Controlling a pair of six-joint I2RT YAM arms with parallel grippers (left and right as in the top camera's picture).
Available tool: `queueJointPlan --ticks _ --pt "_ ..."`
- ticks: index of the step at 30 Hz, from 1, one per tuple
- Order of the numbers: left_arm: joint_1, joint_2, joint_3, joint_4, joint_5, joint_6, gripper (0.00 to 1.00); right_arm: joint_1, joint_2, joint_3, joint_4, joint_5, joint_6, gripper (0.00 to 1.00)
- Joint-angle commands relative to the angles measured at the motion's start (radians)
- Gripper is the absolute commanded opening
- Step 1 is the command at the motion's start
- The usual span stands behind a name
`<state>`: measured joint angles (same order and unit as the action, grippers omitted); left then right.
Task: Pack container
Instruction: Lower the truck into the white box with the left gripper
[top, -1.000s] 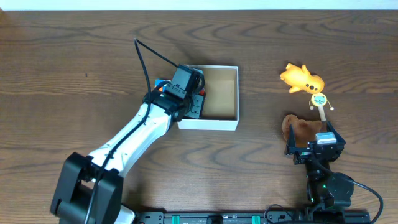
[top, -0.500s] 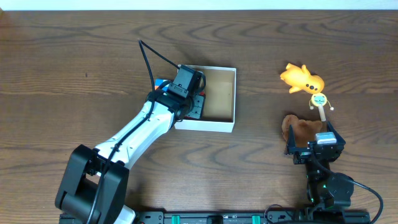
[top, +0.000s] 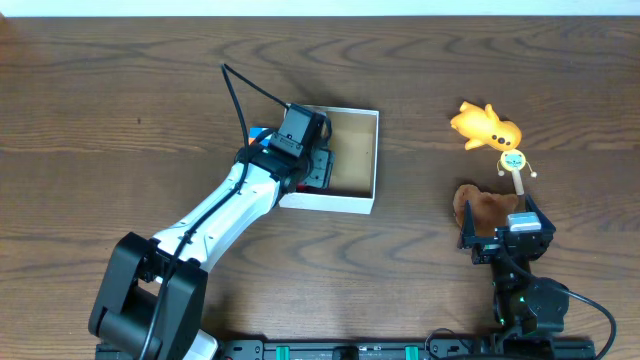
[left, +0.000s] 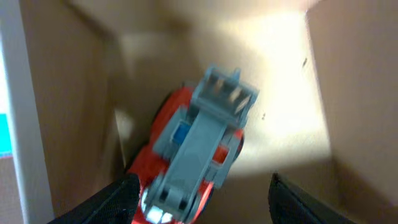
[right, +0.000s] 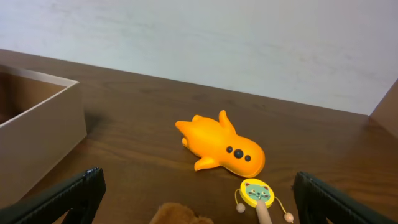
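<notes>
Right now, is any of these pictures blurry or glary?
Left wrist view: soft and smeared, the red and grey plastic toy truck fuzzy, a bright patch washing out the brown floor of the square white cardboard box. Right wrist view: sharp, the orange rubbery toy animal crisp. Overhead view: sharp, evenly lit.

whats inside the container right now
A red and grey toy vehicle lies on the brown floor of the container, in the left wrist view. From overhead the left gripper mostly covers it; the right half shows bare floor.

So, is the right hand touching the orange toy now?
Apart. The overhead view shows the orange toy lying well beyond the right hand, a plain gap between them.
</notes>
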<state>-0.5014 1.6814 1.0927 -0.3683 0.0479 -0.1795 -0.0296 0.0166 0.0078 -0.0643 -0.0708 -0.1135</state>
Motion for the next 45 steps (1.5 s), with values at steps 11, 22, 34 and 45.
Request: queueJointPlan --ticks 11,22,34,45 --pt "0.001 -0.023 0.026 0.094 -0.016 0.000 0.59 0.005 -0.005 -0.002 -0.004 0.003 -0.007 0.99" --pt "0.003 -0.016 0.024 0.018 -0.139 0.003 0.59 0.005 -0.005 -0.002 -0.004 0.003 -0.007 0.99" --pt "0.003 -0.015 0.024 0.014 -0.139 0.003 0.44 0.005 -0.005 -0.002 -0.004 0.003 -0.007 0.99" --pt "0.003 -0.014 0.024 -0.032 -0.138 0.003 0.44 0.005 -0.005 -0.002 -0.003 0.003 -0.007 0.99"
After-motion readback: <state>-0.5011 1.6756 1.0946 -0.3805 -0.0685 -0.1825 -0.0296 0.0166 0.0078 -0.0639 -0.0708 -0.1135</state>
